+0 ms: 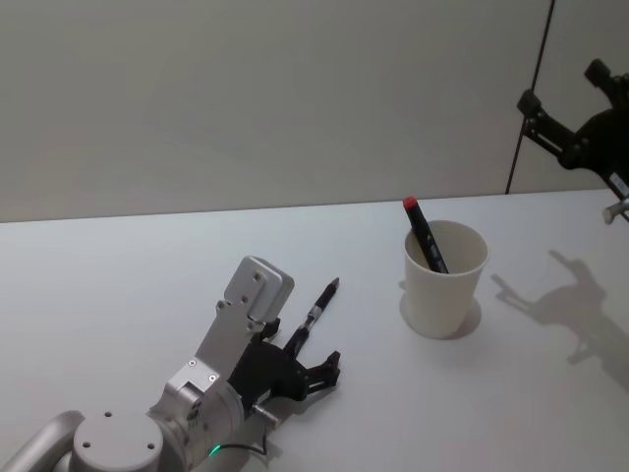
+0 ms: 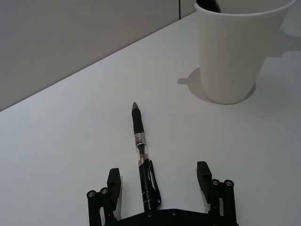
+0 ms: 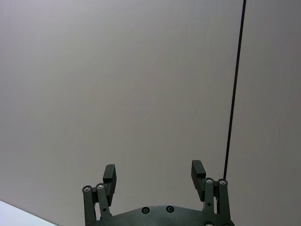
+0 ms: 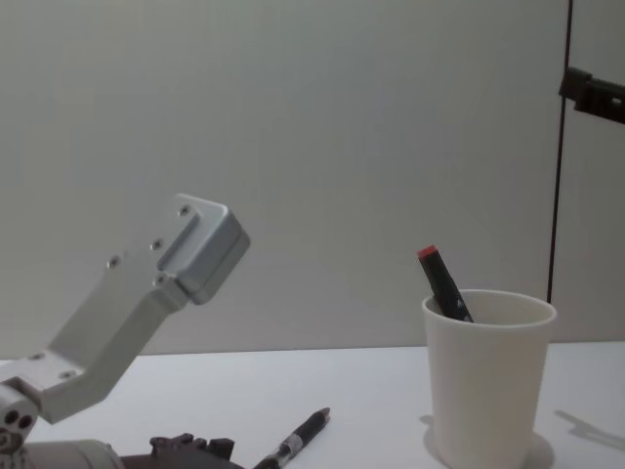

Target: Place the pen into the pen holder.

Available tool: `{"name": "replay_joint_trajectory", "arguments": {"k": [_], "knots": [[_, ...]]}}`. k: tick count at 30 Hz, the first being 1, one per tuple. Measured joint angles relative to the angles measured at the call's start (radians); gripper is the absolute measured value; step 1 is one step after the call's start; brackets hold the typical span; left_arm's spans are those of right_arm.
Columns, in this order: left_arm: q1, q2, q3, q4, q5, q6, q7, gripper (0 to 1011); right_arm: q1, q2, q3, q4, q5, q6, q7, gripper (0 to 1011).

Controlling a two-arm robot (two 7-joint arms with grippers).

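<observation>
Pretty bare setup: a plain white tabletop (image 1: 118, 295) runs back to a blank pale grey wall (image 1: 246, 98), which has a thin black vertical seam (image 1: 530, 98) over on the right. There's also a black marker with a red end (image 1: 424, 234), standing tilted, red end up.

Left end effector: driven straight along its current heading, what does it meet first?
The pen lying on the table: it sits between the open fingers of the left end effector. The white cup stands off that line, so it would probably be missed, though depth is unclear.

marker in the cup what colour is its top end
Red, on a black marker; head view shows it best.
</observation>
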Motion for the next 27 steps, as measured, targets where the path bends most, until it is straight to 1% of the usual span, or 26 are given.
{"name": "replay_joint_trajectory", "arguments": {"k": [10,13,18,27], "knots": [[0.001,0.000,-0.001,-0.002,0.003,0.008,0.003,998,0.000,0.000,0.000,0.000,0.000,0.000,0.000,1002],[0.001,0.000,-0.001,-0.002,0.004,0.009,0.004,952,0.000,0.000,0.000,0.000,0.000,0.000,0.000,1002],[0.001,0.000,-0.001,-0.002,0.005,0.011,0.005,912,0.000,0.000,0.000,0.000,0.000,0.000,0.000,1002],[0.001,0.000,-0.001,-0.003,0.006,0.013,0.005,864,0.000,0.000,0.000,0.000,0.000,0.000,0.000,1001]]}}
